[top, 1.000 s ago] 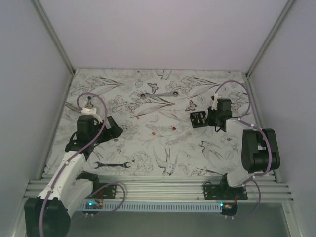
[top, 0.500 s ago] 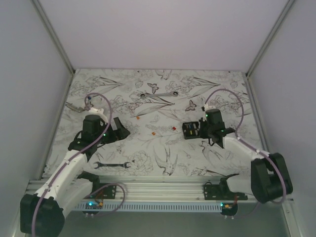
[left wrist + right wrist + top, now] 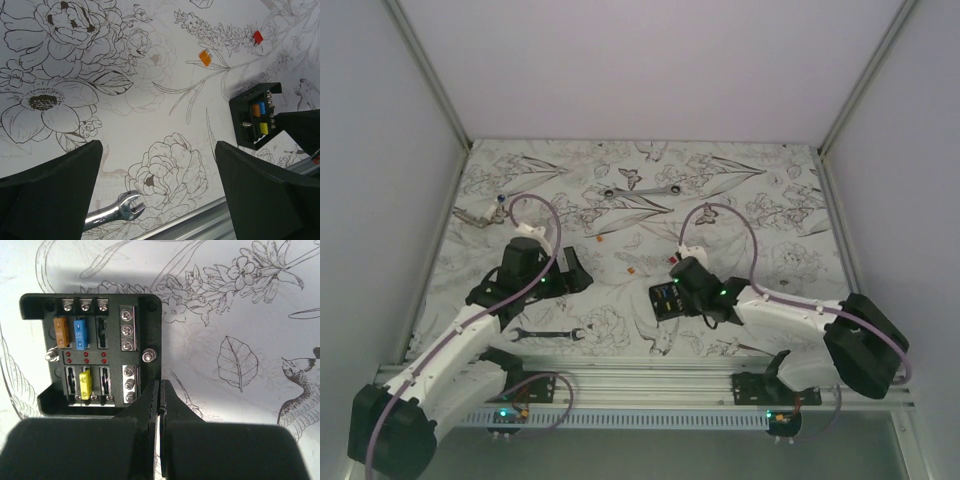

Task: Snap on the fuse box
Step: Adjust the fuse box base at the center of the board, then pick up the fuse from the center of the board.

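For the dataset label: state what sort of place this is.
Probably a lab test cell for robot manipulation, not a real workshop: plain white panels in an aluminium frame, a flower-printed table cover, and a fuse box and wrench as props.

white arm links (image 3: 780,312), black joints (image 3: 865,345), lilac cables (image 3: 720,208), green leds (image 3: 723,291), matte black fingers (image 3: 50,195)
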Controlling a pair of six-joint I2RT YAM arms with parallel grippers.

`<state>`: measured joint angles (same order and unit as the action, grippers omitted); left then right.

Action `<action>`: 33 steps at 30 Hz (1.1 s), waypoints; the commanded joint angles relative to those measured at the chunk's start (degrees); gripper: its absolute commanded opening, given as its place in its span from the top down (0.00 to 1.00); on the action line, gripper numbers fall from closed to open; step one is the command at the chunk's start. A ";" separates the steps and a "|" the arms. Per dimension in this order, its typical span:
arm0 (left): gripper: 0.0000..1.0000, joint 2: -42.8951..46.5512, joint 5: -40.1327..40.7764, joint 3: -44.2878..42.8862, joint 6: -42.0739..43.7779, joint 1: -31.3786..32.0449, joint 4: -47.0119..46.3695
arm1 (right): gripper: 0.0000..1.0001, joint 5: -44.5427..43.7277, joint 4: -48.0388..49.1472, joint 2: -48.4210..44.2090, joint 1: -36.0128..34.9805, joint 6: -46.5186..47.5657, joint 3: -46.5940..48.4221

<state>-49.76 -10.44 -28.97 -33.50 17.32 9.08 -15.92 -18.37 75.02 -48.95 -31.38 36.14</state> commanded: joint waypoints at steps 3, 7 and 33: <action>0.00 -0.43 3.75 -1.38 -1.04 3.01 2.06 | 0.98 -10.24 0.26 6.26 -8.36 -11.96 4.19; 0.00 -0.60 4.38 -2.17 -1.29 4.34 2.90 | 0.82 -10.71 0.47 8.35 -11.25 -13.98 5.60; 0.26 -41.15 8.79 -34.24 22.20 8.43 8.05 | 0.05 -21.24 13.88 -6.34 -6.36 9.14 -4.58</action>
<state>-84.68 -1.78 -57.34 -21.30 26.20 13.87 -35.59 -11.60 69.67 -56.27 -26.65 33.30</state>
